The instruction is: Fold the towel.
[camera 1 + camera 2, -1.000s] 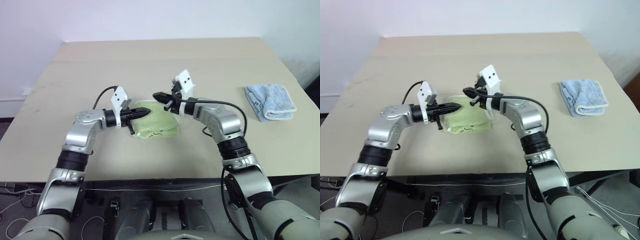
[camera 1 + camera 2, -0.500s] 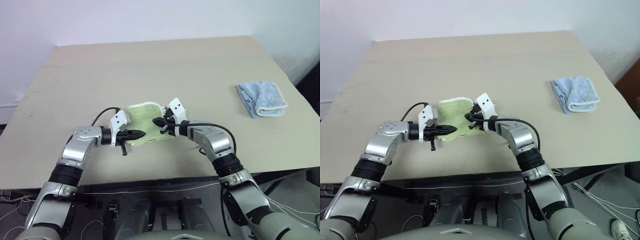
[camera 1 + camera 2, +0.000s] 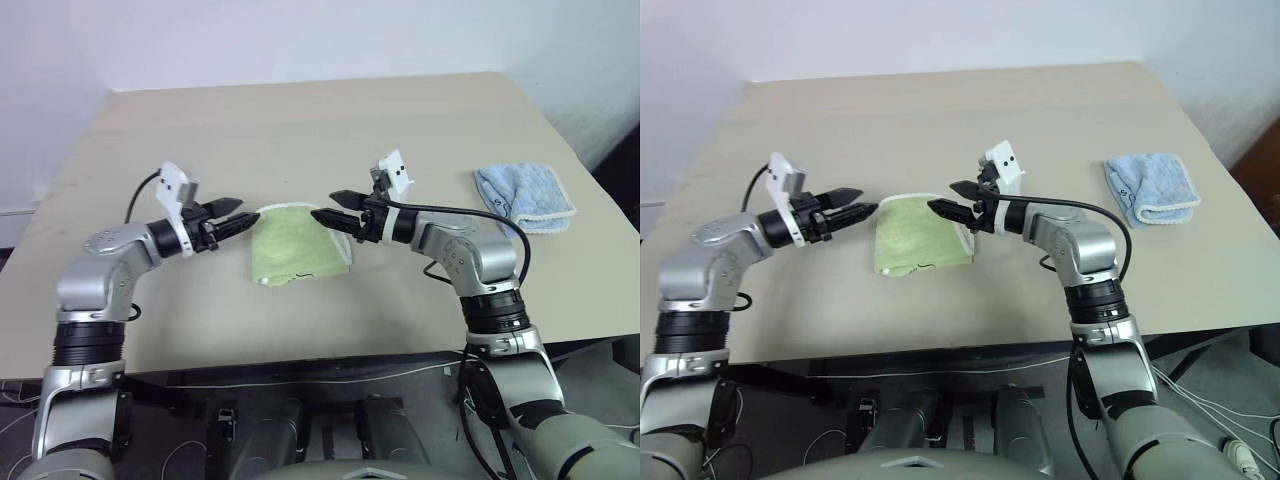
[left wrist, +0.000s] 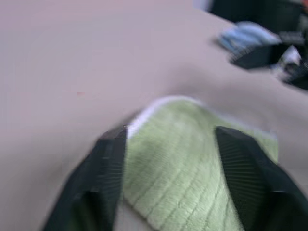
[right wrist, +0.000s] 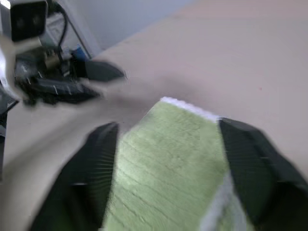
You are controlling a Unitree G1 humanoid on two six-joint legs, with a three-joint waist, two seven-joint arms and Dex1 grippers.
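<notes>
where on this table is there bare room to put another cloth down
Bare tabletop lies beyond the towel to the far edge, and between the right gripper and the blue cloth. It is crowded around the towel, flanked by the left gripper and the right.

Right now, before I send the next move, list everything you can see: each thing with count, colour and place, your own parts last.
towel: one, light yellow-green with white edging, folded, lying flat near the table's front middle, between the two tools, held by neither.
blue cloth: one, light blue with a pale rim, bunched near the table's right edge, apart from the towel.
table: one, beige, carrying both cloths.
left tool: one, black fingers, open, raised just left of the towel.
right tool: one, black fingers, open, raised over the towel's right edge.
</notes>
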